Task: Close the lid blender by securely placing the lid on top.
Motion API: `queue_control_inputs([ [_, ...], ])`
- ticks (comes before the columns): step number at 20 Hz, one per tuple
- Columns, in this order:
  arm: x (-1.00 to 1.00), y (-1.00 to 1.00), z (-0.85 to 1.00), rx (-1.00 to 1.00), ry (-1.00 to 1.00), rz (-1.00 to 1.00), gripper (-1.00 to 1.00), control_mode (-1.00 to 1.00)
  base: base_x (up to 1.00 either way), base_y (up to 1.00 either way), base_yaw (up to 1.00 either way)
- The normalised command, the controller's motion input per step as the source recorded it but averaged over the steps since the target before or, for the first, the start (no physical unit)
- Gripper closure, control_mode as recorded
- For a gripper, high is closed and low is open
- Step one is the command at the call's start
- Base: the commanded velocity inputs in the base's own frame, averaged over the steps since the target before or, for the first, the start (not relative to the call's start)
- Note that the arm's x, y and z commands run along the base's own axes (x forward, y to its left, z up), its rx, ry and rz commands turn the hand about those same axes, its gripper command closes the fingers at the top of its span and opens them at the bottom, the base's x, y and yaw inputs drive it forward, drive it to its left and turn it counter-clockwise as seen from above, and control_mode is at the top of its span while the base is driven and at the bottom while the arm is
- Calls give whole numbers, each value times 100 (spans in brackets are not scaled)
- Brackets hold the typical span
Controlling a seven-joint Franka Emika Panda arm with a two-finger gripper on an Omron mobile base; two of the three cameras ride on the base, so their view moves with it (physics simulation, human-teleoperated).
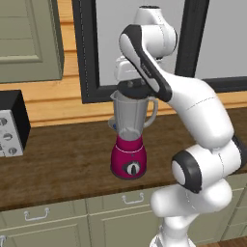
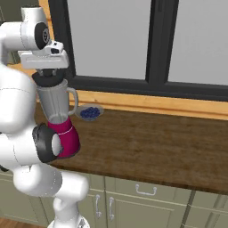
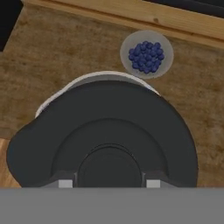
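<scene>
Left base view gives you, from left to right, one black-and-white appliance [image 1: 10, 124] with knobs at the 9 o'clock edge, then one blender [image 1: 129, 144] at the centre of the wooden bench [image 1: 62, 159], then the white arm rising from 5 o'clock. You have one lid [image 1: 136, 90], dark and round, sitting at the mouth of the clear jar, right under the gripper [image 1: 132, 83]. The jaws are pressed in on the lid's raised knob; you can see the two tips flanking it in the hand view.

Right base view puts the blender at 9 o'clock, its side handle toward 3 o'clock, and one small bowl of blueberries [image 2: 90, 112] just beside it on the bench. Below the bench edge you can count three cabinet handles there.

Hand view looks straight down on the lid, which covers nearly the whole jar rim; the bowl sits at 1 o'clock.
</scene>
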Motion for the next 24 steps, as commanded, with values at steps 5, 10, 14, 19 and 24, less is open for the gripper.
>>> queue_control_inputs([
  [5,30,1,-19,0,0,0,100,-100,0,0,0],
  [10,0,0,-44,0,1,0,100,-100,0,0,0],
  [14,0,0,-45,0,7,0,100,-100,0,0,0],
  [19,0,4,-10,0,2,0,100,-100,0,0,0],
  [24,22,25,-23,-1,0,0,100,-100,0,0,0],
])
